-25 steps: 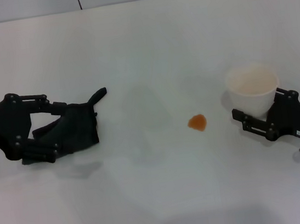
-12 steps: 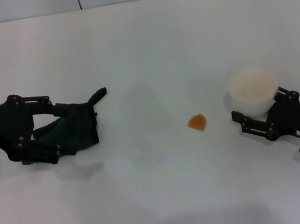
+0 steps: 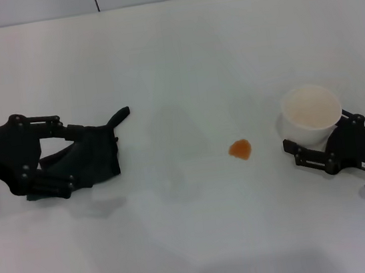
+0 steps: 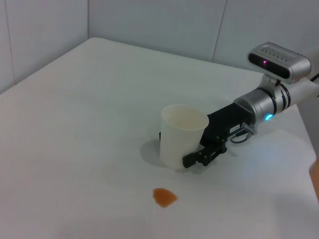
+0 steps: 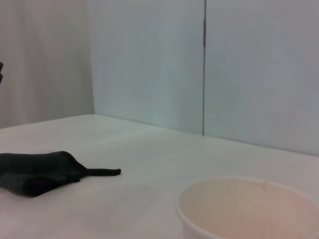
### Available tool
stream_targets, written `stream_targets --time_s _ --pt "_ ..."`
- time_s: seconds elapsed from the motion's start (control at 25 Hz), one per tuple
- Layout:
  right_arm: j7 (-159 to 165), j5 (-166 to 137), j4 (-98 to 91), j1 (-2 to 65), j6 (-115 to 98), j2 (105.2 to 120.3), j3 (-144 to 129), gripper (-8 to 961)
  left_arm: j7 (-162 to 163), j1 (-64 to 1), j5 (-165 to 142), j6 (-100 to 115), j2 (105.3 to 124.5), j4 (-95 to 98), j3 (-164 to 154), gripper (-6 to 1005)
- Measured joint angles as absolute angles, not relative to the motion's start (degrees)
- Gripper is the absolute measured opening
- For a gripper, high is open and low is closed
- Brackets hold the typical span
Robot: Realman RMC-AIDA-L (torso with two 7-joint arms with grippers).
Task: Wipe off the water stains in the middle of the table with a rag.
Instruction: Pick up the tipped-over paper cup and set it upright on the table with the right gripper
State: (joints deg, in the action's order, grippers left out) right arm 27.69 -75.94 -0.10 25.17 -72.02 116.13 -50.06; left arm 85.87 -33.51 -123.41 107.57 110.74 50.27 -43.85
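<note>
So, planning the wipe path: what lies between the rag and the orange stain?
Nothing: in the head view the table is bare between the rag and the water stain.

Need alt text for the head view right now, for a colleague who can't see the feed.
A small orange-brown water stain sits unwiped mid-table. On the left, the left gripper is above the dark rag lying on the table. On the right, the right gripper is against a white cup.

One white table [image 3: 171, 50], one dark rag [image 3: 91, 155], one small orange stain [image 3: 240, 149], one white cup [image 3: 311, 114], two black grippers, left [image 3: 71, 156] and right [image 3: 315, 146]
</note>
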Motion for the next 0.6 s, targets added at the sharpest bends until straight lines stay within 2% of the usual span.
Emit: stream_targets --time_s 0.6 --pt "30.24 -77.0 -2.4 23.85 -72.64 114.99 -51.58 843 85.87 -33.07 -123.39 107.58 110.74 50.27 -43.86 875"
